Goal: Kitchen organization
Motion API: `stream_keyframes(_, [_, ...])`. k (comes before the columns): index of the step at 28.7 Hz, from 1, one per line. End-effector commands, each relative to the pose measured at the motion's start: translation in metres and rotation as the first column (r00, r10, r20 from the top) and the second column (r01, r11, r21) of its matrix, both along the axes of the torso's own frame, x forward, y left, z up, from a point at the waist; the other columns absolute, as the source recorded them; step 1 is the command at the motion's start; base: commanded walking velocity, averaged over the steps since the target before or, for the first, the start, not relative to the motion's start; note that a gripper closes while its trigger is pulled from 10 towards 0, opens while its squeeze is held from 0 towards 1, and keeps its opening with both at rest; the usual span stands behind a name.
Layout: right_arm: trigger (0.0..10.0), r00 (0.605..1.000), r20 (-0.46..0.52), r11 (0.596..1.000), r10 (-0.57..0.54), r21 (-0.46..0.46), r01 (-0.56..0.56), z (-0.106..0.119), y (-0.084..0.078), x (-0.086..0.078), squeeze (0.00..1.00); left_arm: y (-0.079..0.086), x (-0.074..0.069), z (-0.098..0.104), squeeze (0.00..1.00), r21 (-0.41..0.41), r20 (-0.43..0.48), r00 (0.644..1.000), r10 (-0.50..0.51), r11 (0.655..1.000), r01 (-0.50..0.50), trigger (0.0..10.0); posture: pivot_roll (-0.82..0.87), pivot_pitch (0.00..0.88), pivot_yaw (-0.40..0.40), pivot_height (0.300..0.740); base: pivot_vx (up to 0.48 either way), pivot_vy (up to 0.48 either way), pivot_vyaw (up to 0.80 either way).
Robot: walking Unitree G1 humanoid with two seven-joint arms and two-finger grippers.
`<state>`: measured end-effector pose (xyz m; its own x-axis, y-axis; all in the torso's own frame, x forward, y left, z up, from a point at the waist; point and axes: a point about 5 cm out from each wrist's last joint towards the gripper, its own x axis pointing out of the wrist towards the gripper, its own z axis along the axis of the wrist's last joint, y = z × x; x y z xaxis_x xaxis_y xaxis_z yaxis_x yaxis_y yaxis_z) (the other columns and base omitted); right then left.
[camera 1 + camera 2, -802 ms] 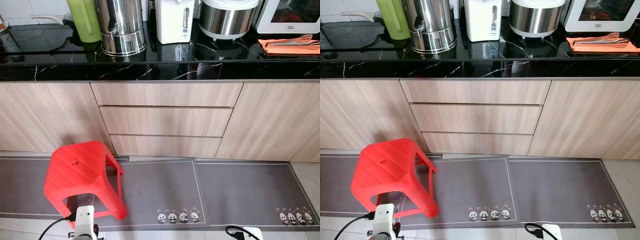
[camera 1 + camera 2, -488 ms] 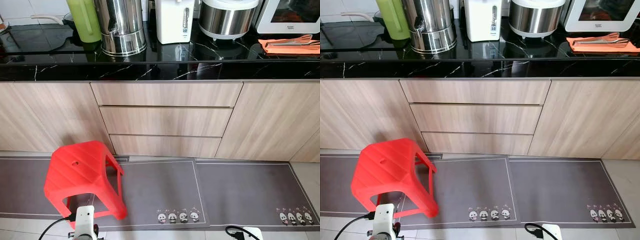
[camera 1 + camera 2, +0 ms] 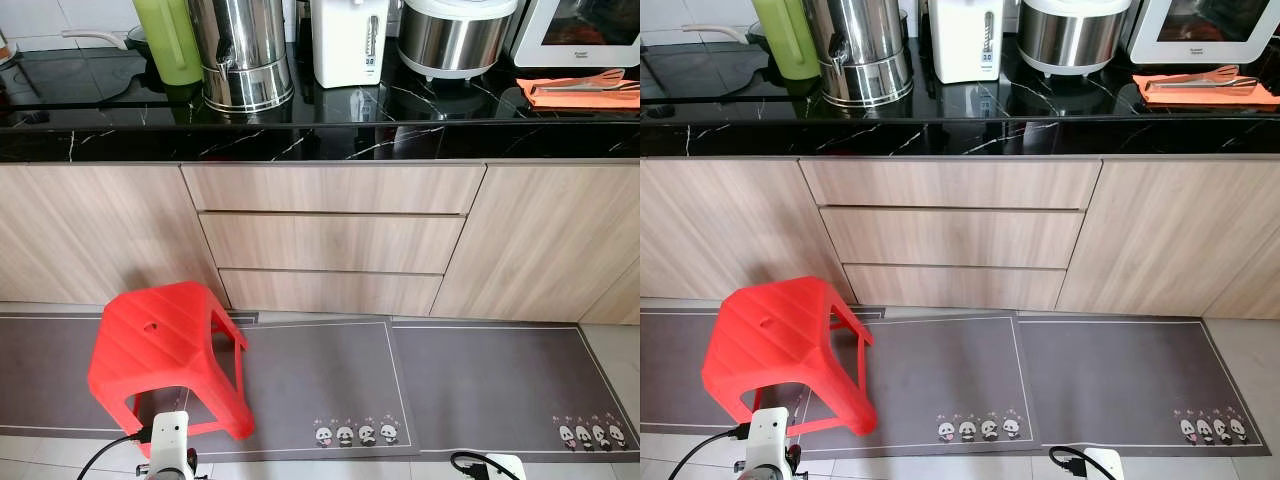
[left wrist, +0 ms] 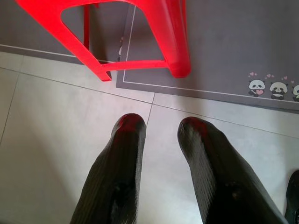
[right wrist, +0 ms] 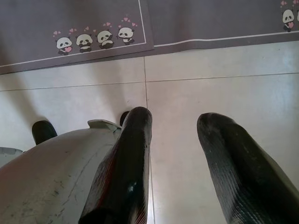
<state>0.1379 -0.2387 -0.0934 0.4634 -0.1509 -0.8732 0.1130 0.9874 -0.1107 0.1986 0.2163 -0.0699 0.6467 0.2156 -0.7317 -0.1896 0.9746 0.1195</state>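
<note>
Both arms hung low over the tile floor (image 4: 56,140). The left claw (image 4: 161,128) was parted, holding nothing, with the red stool (image 4: 140,42) just ahead of its fingertips on the grey panda mat (image 4: 233,46). The right claw (image 5: 177,121) gaped wide and empty too, the mat's edge lying ahead of it. Well beyond both, the black table (image 3: 330,130) carried a steel urn (image 3: 240,50), a white kettle (image 3: 348,40) and a rice cooker (image 3: 458,35) above closed drawers (image 3: 330,240).
</note>
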Motion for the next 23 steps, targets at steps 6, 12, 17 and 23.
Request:
stream_keyframes(6, [10.0,0.975,0.223,0.972,0.005,0.229,-0.058,0.0207,0.0260,0.0544,0.00,-0.0080,0.0065,0.0018,0.00,-0.091,0.008,0.996,-0.089,0.992,0.089,10.0,-0.05,0.000,0.055,0.740,0.000,0.000,0.00])
stream_keyframes(12, [10.0,0.975,0.220,0.972,0.023,0.223,-0.073,0.0215,0.0258,0.0559,0.00,-0.0051,0.0059,0.0022,0.00,-0.089,0.014,0.998,-0.069,0.994,0.070,10.0,-0.04,0.000,0.045,0.740,0.000,0.000,0.00])
stream_keyframes(17, [10.0,0.975,0.220,0.974,0.030,0.214,-0.079,0.0216,0.0254,0.0561,0.00,-0.0052,0.0058,0.0021,0.00,-0.089,0.014,0.997,-0.069,0.994,0.070,10.0,-0.04,0.000,0.045,0.740,0.000,0.000,0.00])
stream_keyframes(23, [10.0,0.975,0.220,0.974,0.030,0.214,-0.079,0.0216,0.0254,0.0561,0.00,-0.0052,0.0058,0.0021,0.00,-0.089,0.014,0.997,-0.069,0.994,0.070,10.0,-0.04,0.000,0.045,0.740,0.000,0.000,0.00])
